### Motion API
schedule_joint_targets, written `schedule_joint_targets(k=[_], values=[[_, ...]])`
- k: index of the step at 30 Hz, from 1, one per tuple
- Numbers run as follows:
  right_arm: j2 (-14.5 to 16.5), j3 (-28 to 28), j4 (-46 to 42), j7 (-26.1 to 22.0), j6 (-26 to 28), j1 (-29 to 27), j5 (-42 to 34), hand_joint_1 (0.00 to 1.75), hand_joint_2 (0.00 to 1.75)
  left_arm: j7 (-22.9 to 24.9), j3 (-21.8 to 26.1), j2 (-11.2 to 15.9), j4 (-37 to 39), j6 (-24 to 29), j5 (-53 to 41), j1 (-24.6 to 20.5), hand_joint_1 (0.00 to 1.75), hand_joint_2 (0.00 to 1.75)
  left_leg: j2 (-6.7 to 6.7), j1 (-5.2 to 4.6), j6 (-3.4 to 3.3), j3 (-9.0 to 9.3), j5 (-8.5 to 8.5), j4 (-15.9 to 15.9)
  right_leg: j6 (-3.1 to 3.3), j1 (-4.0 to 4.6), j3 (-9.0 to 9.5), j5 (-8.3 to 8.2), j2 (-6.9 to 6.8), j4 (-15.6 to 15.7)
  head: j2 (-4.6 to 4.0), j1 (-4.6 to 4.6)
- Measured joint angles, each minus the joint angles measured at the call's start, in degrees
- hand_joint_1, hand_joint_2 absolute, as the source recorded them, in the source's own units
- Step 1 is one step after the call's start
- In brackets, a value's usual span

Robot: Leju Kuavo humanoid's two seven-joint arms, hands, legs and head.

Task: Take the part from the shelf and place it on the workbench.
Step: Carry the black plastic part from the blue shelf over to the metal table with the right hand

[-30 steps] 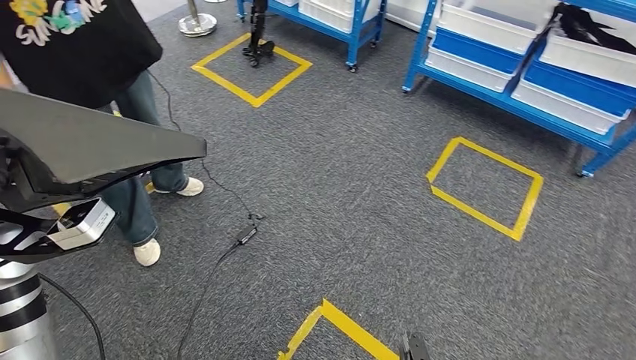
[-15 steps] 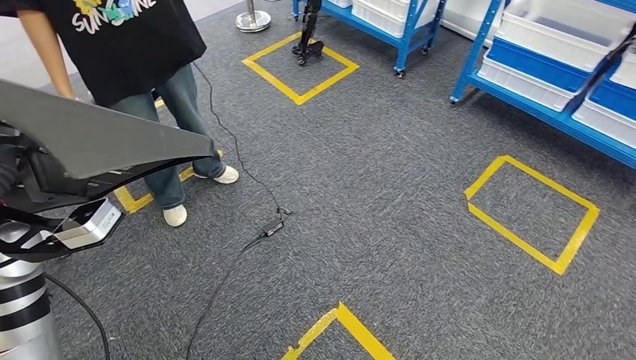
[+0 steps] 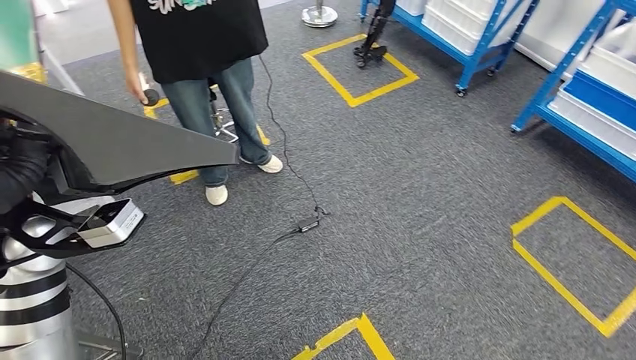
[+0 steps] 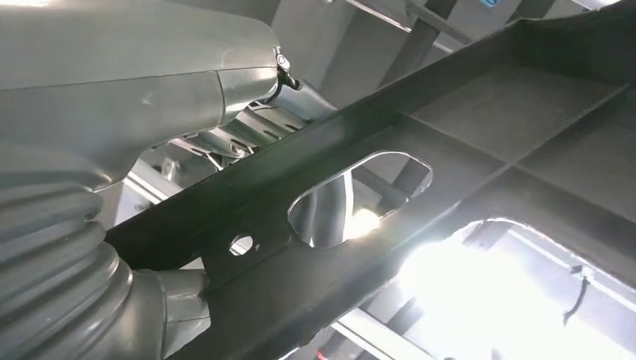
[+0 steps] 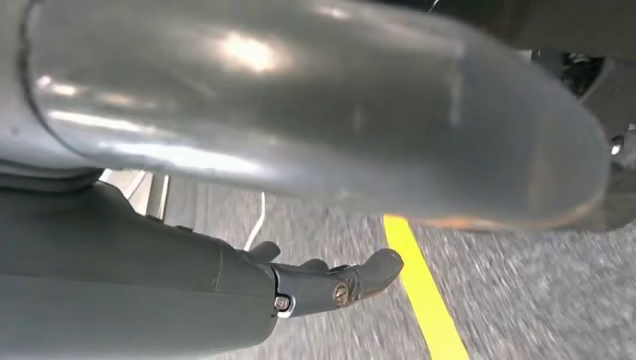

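Robot is mid-carry w/ the part [image 3: 112, 142], a long flat dark panel w/ a tapered tip, held up at the robot's left side and jutting over the grey carpet [image 3: 420, 195]. In the left wrist view the same part shows its ribbed underside w/ a slot cutout and a small round hole; the left hand [image 4: 142, 97] lies against it, thumb laid along the panel edge, so it reads as grasping the part, though the fingers themselves are mostly hidden behind the panel. Right hand [image 5: 225, 300] is in the right wrist view: grey cover, a fingertip poking out over carpet and a yellow tape line; can't tell if it is clenched or released, nor if it helps hold the part. Judgement on progress: pick from the shelf is done, since the part is off any rack and in hand; blue shelving [image 3: 585, 97] w/ white bins sits well apart at the far right. Left to do: reach the worktop, set the part down, let go. A person [image 3: 202, 75] in black tee and jeans stands just past the part's tip, a black cable [image 3: 277, 240] runs across the floor, and yellow tape squares [image 3: 570, 262] mark the carpet.
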State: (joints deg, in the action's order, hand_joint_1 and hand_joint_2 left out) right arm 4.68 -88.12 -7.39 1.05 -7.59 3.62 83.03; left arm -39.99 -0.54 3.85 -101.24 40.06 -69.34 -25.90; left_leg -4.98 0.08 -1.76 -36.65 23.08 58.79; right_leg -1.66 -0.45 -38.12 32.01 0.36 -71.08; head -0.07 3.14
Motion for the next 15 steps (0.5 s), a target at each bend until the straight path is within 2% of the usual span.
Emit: schedule_joint_targets(k=[1, 2, 3, 4, 6, 7, 8, 10, 11, 12, 13, 14, 15], values=[[-0.06, -0.01, -0.03, -0.37, -0.14, -0.09, -0.27, 0.00, 0.00, -0.01, -0.03, -0.10, 0.00, 0.00, 0.07, 0.06, 1.75, 1.75, -0.87, 0.05, 0.17, -0.08, -0.09, 0.05, -0.42, -0.30, 1.83, -1.72, 1.57, 4.19, 0.00, -0.02], [-0.11, -0.01, -0.05, -0.74, -0.30, -0.16, -0.53, 0.00, 0.00, 0.00, -0.04, -0.19, 0.00, 0.00, 0.15, 0.11, 1.75, 1.75, -1.69, 0.00, 0.40, -0.22, -0.15, 0.19, -0.58, -0.53, 3.54, -3.15, 3.02, 7.82, 0.00, -0.02], [-0.14, -0.01, -0.06, -1.10, -0.44, -0.20, -0.69, 0.00, 0.00, 0.00, -0.05, -0.26, 0.00, 0.00, 0.23, 0.14, 1.75, 1.75, -2.41, -0.04, 0.69, -0.41, -0.26, 0.26, -0.53, -0.69, 4.72, -4.04, 4.13, 10.24, 0.00, 0.00], [-0.16, -0.01, -0.08, -1.51, -0.52, -0.22, -0.86, 0.00, 0.00, 0.00, -0.07, -0.32, 0.00, 0.00, 0.27, 0.21, 1.75, 1.75, -3.11, -0.07, 1.03, -0.62, -0.42, 0.26, -0.31, -0.72, 5.31, -4.44, 4.78, 11.38, 0.00, 0.01], [-0.13, -0.02, -0.14, -2.56, -0.30, -0.14, -1.25, 0.00, 0.00, -0.01, -0.10, -0.38, 0.00, 0.00, 0.30, 0.52, 1.75, 1.75, -4.14, 0.09, 1.74, -0.95, -0.82, 0.09, 0.38, -0.59, 5.51, -4.78, 3.29, 11.56, 0.00, 0.00], [-0.11, -0.03, -0.23, -3.22, 0.15, -0.13, -1.50, 0.00, 0.00, -0.01, -0.09, -0.39, -0.01, 0.01, 0.31, 0.66, 1.75, 1.75, -3.17, 0.02, 2.02, -1.19, -0.64, 0.42, 0.74, -0.63, 5.60, -4.94, 2.53, 11.68, 0.00, 0.07], [-0.02, -0.05, -0.39, -4.01, 0.91, -0.19, -1.76, 0.00, 0.00, -0.01, -0.07, -0.40, -0.01, 0.01, 0.30, 0.75, 1.75, 1.75, -1.42, -0.06, 2.30, -1.76, 0.12, 1.60, 1.10, -0.68, 5.70, -5.05, 1.69, 11.81, 0.00, 0.21], [0.24, -0.10, -0.92, -5.94, 3.10, -0.42, -2.44, 0.00, 0.00, 0.00, 0.02, -0.42, -0.02, 0.02, 0.26, 0.93, 1.75, 1.75, 2.82, -0.12, 2.74, -4.20, 3.31, 7.17, 1.77, -0.50, 5.86, -5.03, 0.02, 11.93, 0.00, 0.54], [0.57, -0.13, -1.35, -7.16, 4.43, -0.52, -3.04, 0.00, 0.00, 0.01, 0.14, -0.43, -0.02, 0.02, 0.22, 1.19, 1.75, 1.75, 3.75, 0.06, 2.95, -5.96, 5.13, 11.02, 1.99, -0.32, 5.90, -4.94, -0.86, 11.92, 0.00, 0.61], [1.01, -0.15, -1.89, -8.36, 5.68, -0.53, -3.76, 0.00, 0.00, 0.01, 0.33, -0.43, -0.02, 0.02, 0.20, 1.58, 1.75, 1.75, 4.09, 0.27, 3.11, -7.44, 6.35, 14.25, 2.15, -0.19, 5.91, -4.87, -1.76, 11.91, 0.00, 0.60], [1.60, -0.16, -2.55, -9.57, 6.83, -0.48, -4.54, 0.00, 0.00, 0.02, 0.61, -0.39, -0.03, 0.02, 0.20, 1.98, 1.75, 1.75, 4.26, 0.44, 3.23, -8.22, 6.71, 15.98, 2.24, -0.09, 5.93, -4.80, -2.67, 11.91, 0.00, 0.62], [2.31, -0.16, -3.27, -10.64, 7.73, -0.36, -5.21, 0.00, 0.00, 0.02, 0.93, -0.36, -0.07, 0.02, 0.20, 2.31, 1.75, 1.75, 4.46, 0.56, 3.29, -7.92, 6.07, 15.58, 2.32, -0.03, 5.98, -4.73, -3.52, 11.90, 0.00, 0.61], [3.08, -0.16, -4.04, -11.53, 8.28, -0.19, -5.67, 0.00, 0.00, 0.02, 1.23, -0.32, -0.17, 0.02, 0.20, 2.51, 1.75, 1.75, 4.96, 0.61, 3.26, -6.35, 4.55, 12.81, 2.35, 0.04, 6.07, -4.62, -4.33, 11.90, 0.00, 0.61]])
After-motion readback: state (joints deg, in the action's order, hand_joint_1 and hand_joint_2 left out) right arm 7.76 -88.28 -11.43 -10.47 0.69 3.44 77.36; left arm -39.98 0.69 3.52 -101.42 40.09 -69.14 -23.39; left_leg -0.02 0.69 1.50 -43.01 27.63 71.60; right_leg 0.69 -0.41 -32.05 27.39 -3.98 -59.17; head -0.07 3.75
